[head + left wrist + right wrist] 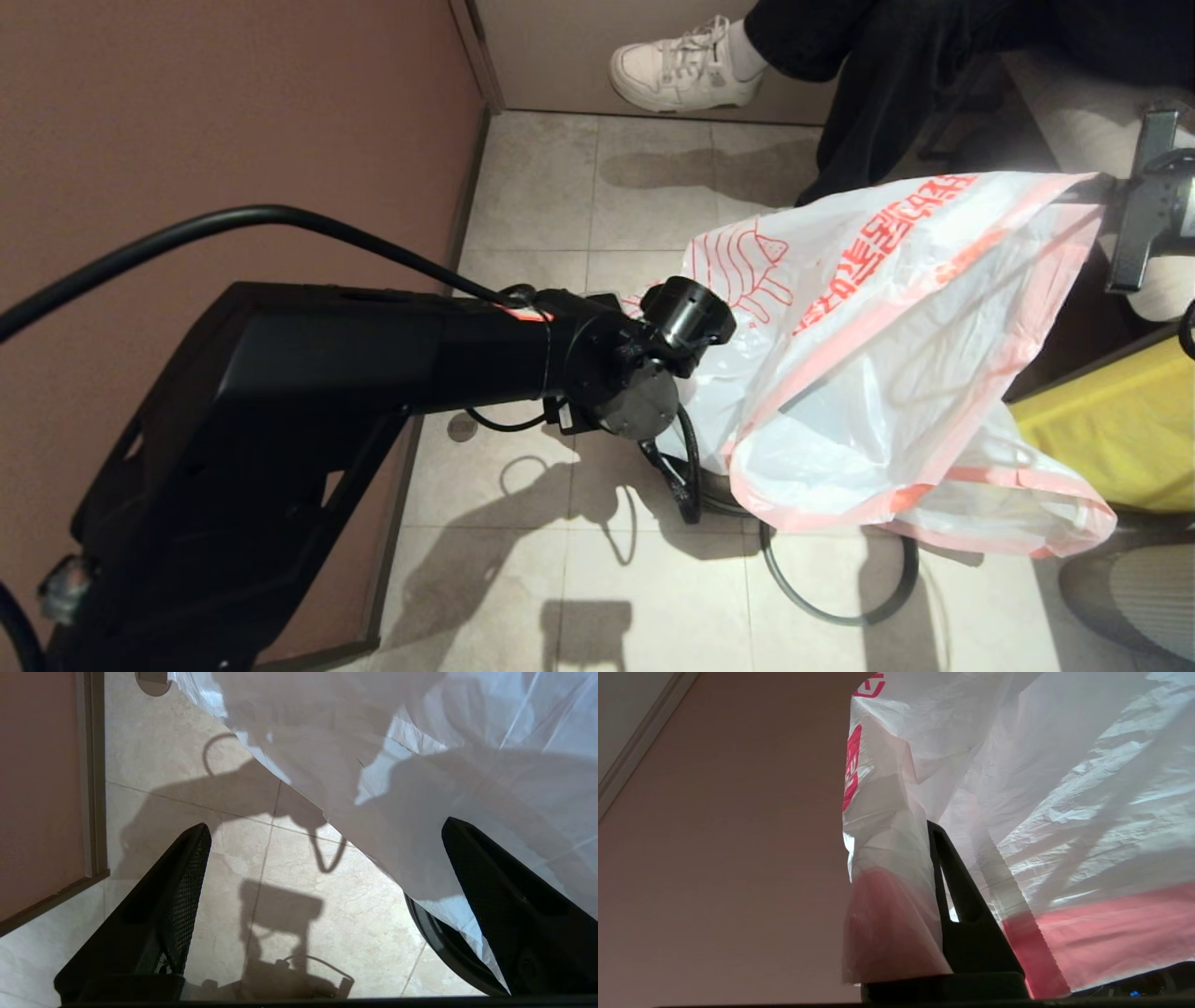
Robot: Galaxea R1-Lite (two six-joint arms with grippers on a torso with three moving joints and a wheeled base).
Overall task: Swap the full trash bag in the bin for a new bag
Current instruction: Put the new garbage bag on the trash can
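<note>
- The right pincer (943, 905) is clenched on the new bag (896, 355) at its pink hem
- The left pincer (322, 905) hangs released beneath it
- The film looks light, limp and slippery, so best pinched at the hem

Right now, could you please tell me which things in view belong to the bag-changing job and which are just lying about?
Belongs to the job:
- new bag, held up, limp
- right gripper, shut on the bag's hem
- left gripper, jaws open beside the bag
- bin, mostly hidden under the bag

Just lying about:
- white sneaker
- yellow container
</note>
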